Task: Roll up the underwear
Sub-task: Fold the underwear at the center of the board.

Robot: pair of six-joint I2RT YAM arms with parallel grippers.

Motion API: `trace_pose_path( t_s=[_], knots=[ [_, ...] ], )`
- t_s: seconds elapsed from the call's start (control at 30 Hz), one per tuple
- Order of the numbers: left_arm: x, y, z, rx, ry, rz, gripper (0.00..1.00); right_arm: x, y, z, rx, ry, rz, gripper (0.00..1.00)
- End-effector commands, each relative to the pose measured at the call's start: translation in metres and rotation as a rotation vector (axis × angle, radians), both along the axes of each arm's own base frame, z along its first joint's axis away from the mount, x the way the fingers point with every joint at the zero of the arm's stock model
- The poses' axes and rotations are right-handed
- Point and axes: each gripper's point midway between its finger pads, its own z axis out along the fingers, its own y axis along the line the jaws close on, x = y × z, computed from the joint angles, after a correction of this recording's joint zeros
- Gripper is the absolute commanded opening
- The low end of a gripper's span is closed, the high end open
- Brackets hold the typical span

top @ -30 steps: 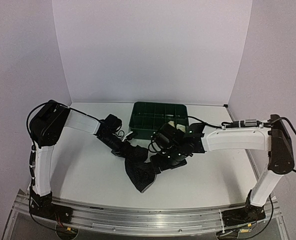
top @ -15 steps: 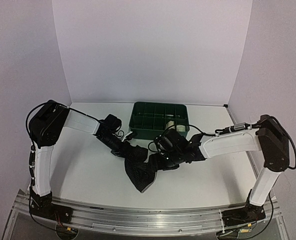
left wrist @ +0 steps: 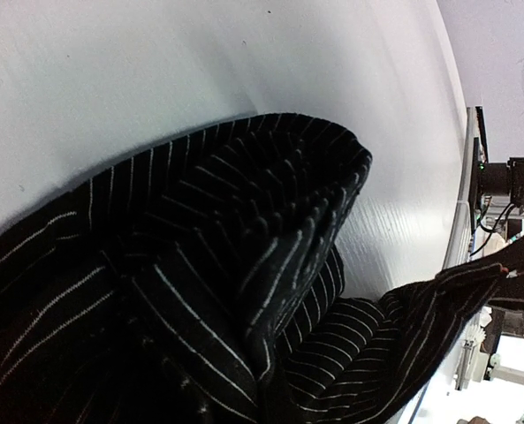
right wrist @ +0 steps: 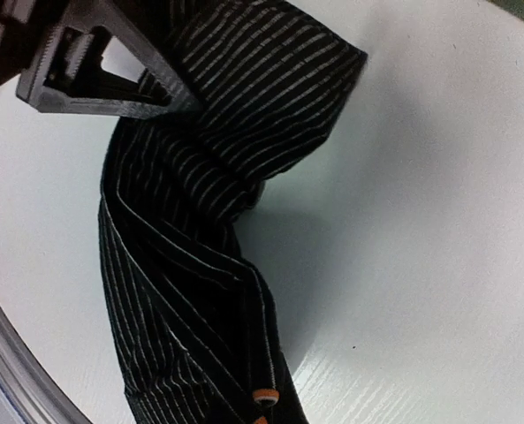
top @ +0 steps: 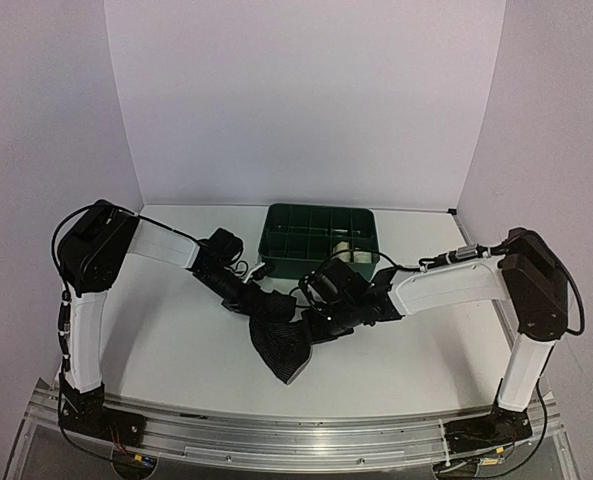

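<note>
The black underwear (top: 281, 345), finely pinstriped in white, lies bunched at the middle of the white table (top: 176, 340). Its lower corner points toward 6 o'clock in the overhead view. The left gripper (top: 259, 303) is clamped shut on the garment's 11 o'clock edge. Its wrist camera shows the cloth heaped in thick folds right against the lens, with the fingers themselves hidden. The right gripper (top: 314, 322) is closed on the 2 o'clock edge. In its wrist view one ridged finger (right wrist: 102, 84) sits at top left, with the striped fabric running out from under it and twisting down to the table. A small orange speck (right wrist: 262, 395) shows on the cloth's lower hem there; what it is cannot be told. Between 12 and 1 o'clock from the garment, toward the back of the table, stands a green compartment tray (top: 286, 222), apart from the cloth. A pale cream bundle (top: 347, 250) sits in one of its right-hand compartments.
</note>
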Motion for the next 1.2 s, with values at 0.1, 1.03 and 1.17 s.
trace_pose_path(
  t_s=[0.1,1.03,1.17],
  knots=[
    [0.026,0.004,0.022,-0.025,-0.06,0.026,0.0,-0.023,0.021,0.047,-0.187,-0.282,0.226,0.0],
    [0.019,0.019,0.0,-0.022,0.015,0.017,0.0,-0.133,0.081,-0.042,-0.737,-0.428,1.028,0.0],
    [0.025,0.015,0.008,-0.035,-0.011,0.008,0.0,-0.151,0.073,-0.067,-0.728,-0.288,1.063,0.0]
  ],
)
